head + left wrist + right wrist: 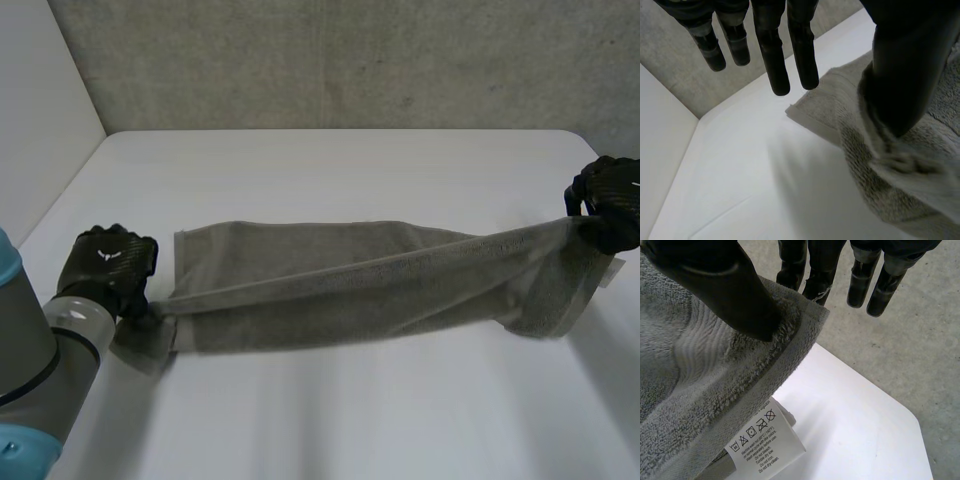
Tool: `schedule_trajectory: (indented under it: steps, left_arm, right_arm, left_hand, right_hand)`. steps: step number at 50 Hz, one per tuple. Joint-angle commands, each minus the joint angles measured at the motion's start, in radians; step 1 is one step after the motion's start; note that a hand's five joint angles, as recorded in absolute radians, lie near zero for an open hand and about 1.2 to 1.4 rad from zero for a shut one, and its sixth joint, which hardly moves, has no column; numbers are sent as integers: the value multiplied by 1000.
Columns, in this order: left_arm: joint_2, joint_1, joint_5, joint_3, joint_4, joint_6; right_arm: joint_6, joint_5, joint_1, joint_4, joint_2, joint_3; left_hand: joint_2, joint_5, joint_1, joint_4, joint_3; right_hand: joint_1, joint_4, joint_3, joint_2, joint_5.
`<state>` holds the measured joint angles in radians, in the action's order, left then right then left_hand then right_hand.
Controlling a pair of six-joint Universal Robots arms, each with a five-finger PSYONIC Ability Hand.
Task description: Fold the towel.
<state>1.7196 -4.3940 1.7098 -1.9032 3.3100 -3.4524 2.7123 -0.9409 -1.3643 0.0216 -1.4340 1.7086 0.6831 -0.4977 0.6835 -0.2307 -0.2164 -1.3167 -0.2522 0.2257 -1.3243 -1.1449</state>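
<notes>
A grey towel [350, 285] lies folded lengthwise across the white table [330, 170], stretched between my two hands. My left hand [108, 262] is at its left end. In the left wrist view that hand [777, 55] has straight fingers, and it grips the towel [920, 170] near a corner, held up off the table. My right hand [608, 200] holds the right end a little above the table. There its thumb [730, 290] pinches the towel's edge [690, 390] against the fingers behind it. A white care label [765, 440] hangs below that edge.
A grey concrete wall [330, 60] stands behind the table, and a white side wall [40, 100] is at the left. Bare tabletop lies in front of and behind the towel. The table's right edge is close to my right hand.
</notes>
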Motion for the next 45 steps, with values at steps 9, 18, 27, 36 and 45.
schedule_trajectory:
  steps: [9,18,27,36,45]
  left_arm:
    - [-55,-35,-10,-17,-67,-8]
    - [-213,-73,-123,39,-139,-7]
    - [-133,-144,-252,158,-124,-13]
    - [224,-147,-289,548,-31,-10]
    - [191,-102,-295,733,265,22]
  right_arm:
    - [1,-1,4,-17,-52,-15]
    - [-6,30,1,-121,-131,-33]
    - [-17,42,-67,-105,1,-183]
    - [-25,-55,-187,-89,276,-630]
    - [91,-188,-268,-2,363,-1046]
  left_hand:
    - [713,-724,713,56,42]
    - [713,-724,713,56,42]
    - [713,-724,713,56,42]
    - [713,-724,713,56,42]
    - [713,-724,713,56,42]
  right_hand:
    - [-80,78,-51,-72,-77]
    - [-80,78,-51,-72,-77]
    - [-80,78,-51,-72,-77]
    - [-80,78,-51,-72,-77]
    - [-80,78,-51,-72,-77]
